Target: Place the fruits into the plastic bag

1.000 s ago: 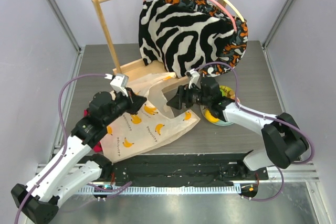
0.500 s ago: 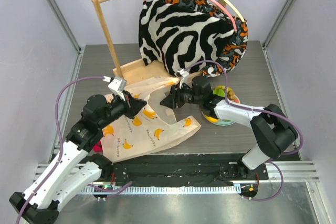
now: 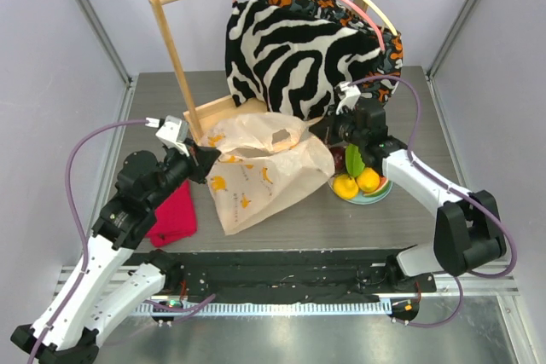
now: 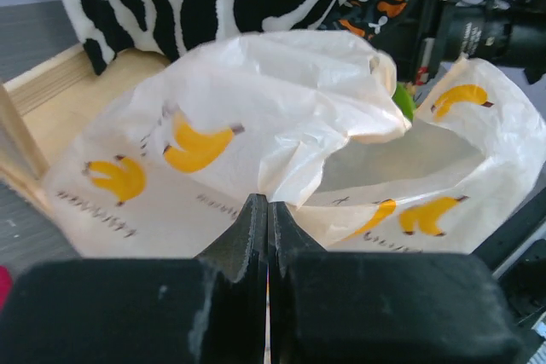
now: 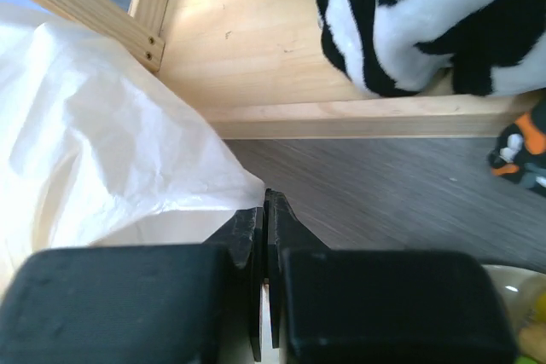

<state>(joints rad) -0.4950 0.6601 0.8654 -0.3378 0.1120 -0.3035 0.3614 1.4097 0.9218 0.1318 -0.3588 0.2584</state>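
The plastic bag (image 3: pixel 264 168), cream with printed bananas, is held up between both grippers with its mouth pulled apart. My left gripper (image 3: pixel 205 159) is shut on the bag's left edge; in the left wrist view the film (image 4: pixel 256 117) runs into the closed fingertips (image 4: pixel 260 210). My right gripper (image 3: pixel 328 134) is shut on the bag's right edge, the film (image 5: pixel 102 142) pinched at its tips (image 5: pixel 264 202). The fruits sit on a plate (image 3: pixel 380 195) right of the bag: a lemon (image 3: pixel 345 187), an orange (image 3: pixel 368 179), a dark red apple (image 3: pixel 339 158) and a green fruit (image 3: pixel 354 159).
A red cloth (image 3: pixel 175 215) lies on the table left of the bag. Behind the bag stands a wooden rack (image 3: pixel 175 40) with its base (image 5: pixel 281 49), and a zebra-striped garment (image 3: pixel 299 49) hangs from it close above the right gripper.
The right gripper has shut on the bag's edge and pulled right and back. The left gripper drew left. The bag rose off the table and opened, uncovering the red cloth and the fruits.
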